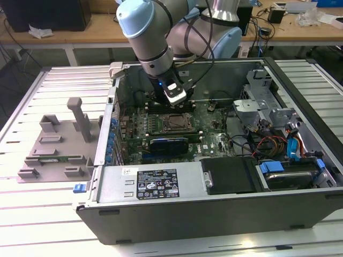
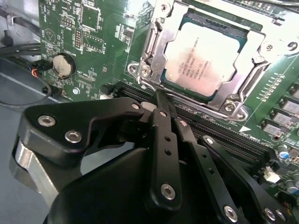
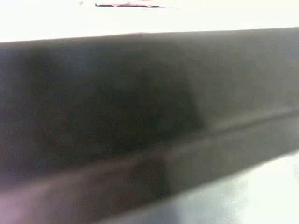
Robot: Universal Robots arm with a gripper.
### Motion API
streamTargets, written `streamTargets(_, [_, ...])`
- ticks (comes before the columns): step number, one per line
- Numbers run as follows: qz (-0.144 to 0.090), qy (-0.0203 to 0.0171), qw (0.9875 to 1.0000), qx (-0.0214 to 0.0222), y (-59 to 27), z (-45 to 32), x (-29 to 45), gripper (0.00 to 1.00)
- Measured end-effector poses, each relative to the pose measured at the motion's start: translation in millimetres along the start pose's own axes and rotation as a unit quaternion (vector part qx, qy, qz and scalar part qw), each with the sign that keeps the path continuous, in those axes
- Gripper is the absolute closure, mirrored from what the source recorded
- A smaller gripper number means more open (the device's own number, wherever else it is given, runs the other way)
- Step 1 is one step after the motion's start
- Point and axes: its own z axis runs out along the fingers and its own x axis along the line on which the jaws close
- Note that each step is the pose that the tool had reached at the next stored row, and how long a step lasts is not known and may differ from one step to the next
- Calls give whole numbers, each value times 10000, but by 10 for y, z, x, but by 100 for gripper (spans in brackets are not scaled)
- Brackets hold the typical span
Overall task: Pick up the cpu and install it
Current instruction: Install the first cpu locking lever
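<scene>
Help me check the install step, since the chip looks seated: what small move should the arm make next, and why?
Probably a short, straight lift clear of the board. The silvery-white square cpu lies flat inside the metal socket frame. The black gripper, its jaws shut on nothing, sits right at the frame's edge, so there seems to be nothing left for it to hold.

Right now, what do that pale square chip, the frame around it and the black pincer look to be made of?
The cpu: matte silvery-white metal top, evenly dull. The socket frame: bright bare steel, by its glints. The pincer: black links, probably coated metal or plastic, joined with shiny screws.
</scene>
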Motion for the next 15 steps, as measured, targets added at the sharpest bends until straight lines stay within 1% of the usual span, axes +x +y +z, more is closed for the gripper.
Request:
streamTargets(4, [9, 3, 10000, -17, -1, 7, -8, 89])
streamTargets(15, [9, 1, 10000, -19, -17, 1, -33, 89])
